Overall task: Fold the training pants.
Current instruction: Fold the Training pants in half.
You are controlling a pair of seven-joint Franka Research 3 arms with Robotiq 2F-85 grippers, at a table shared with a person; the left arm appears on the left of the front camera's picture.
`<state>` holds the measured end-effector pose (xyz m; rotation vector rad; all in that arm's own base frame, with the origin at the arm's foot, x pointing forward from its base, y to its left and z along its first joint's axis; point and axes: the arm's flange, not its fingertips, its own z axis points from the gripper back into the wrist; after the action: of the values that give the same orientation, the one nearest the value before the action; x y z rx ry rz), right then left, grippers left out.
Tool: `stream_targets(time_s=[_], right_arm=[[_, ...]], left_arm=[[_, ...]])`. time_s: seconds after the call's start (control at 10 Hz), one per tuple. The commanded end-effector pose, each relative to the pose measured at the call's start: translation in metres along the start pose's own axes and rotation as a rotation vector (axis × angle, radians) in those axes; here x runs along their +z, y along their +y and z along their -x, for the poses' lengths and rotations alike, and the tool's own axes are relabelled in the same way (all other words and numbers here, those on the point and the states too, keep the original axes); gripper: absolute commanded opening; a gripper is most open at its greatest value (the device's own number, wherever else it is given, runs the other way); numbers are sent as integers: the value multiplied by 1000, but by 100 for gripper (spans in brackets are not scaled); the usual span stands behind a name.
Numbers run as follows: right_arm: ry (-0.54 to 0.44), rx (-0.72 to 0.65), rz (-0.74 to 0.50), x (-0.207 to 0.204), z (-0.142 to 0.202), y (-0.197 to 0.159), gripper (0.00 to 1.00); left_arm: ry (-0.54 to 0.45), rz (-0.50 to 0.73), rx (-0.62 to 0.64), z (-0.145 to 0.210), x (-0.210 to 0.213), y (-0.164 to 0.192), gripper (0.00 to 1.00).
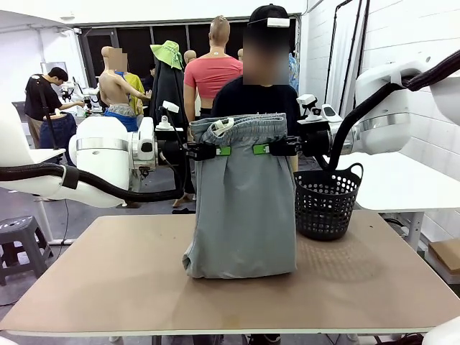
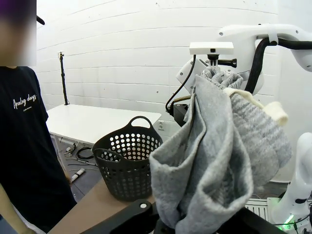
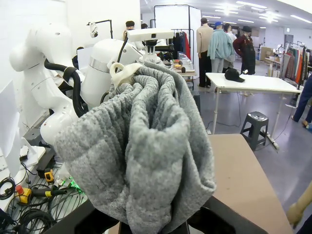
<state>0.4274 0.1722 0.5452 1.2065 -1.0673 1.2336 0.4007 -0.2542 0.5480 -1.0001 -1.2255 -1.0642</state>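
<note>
The training pants (image 1: 243,208) are held up above the table (image 1: 108,280), beside the black basket (image 1: 327,201), and only their lower end rests on the table. They are already folded over. The left gripper (image 1: 224,150) and the right gripper (image 1: 260,149) are each clamped on the waistband.

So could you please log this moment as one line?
light grey jersey training pants: hanging, lower end on table | left gripper: shut on waistband | right gripper: same
</note>
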Motion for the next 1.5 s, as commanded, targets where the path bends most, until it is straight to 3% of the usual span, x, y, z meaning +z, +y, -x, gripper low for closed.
stream_targets(time_s=[0.0,1.4], right_arm=[[-1,4,0,0,-2,1,0],[-1,4,0,0,-2,1,0]], left_arm=[[-34,-4,-14,-1,1,-3,0],[-34,-4,-14,-1,1,-3,0]])
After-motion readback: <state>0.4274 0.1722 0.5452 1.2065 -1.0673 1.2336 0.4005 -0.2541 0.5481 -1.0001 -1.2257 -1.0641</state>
